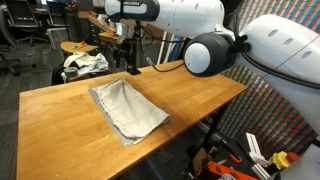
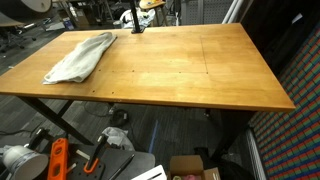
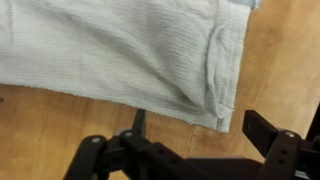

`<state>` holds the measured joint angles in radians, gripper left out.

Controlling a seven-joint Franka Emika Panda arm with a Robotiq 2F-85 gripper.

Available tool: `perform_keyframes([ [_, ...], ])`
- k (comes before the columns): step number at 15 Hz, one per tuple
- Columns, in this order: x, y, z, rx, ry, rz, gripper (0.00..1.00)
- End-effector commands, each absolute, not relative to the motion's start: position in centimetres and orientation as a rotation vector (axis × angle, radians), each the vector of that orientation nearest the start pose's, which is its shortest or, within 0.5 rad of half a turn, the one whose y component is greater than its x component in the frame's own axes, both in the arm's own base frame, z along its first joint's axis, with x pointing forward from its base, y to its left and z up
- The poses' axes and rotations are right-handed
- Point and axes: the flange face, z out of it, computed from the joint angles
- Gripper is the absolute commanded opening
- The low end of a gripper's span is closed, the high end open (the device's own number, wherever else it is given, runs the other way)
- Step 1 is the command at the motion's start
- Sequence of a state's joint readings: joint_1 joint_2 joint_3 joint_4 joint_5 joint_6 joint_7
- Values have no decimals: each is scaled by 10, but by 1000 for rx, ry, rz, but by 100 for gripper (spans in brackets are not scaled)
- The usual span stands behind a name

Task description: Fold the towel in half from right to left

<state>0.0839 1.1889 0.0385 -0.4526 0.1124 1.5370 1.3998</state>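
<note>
You have a rectangular tan wooden table on dark legs in both exterior views. Beyond its far corner sits a white-and-dark fabric bundle. On a side table below lies an orange tool, and on the floor an open cardboard box.

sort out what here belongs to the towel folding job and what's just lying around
Job:
- towel, spread on the wooden table
- pincer, open, near the towel's edge

Lying about:
- fabric bundle behind the table
- orange tool on a side table
- cardboard box on the floor
</note>
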Motion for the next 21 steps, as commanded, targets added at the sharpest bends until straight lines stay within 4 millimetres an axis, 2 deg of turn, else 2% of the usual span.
perform_keyframes([
  [1,772,83,329,-2685,1709,311,100],
  [7,771,63,324,-3019,1379,239,100],
  [9,773,64,327,-3096,1227,200,100],
  [12,774,80,336,-3152,978,185,100],
  [16,773,104,348,-3149,797,158,100],
  [21,770,120,371,-3160,622,134,100],
])
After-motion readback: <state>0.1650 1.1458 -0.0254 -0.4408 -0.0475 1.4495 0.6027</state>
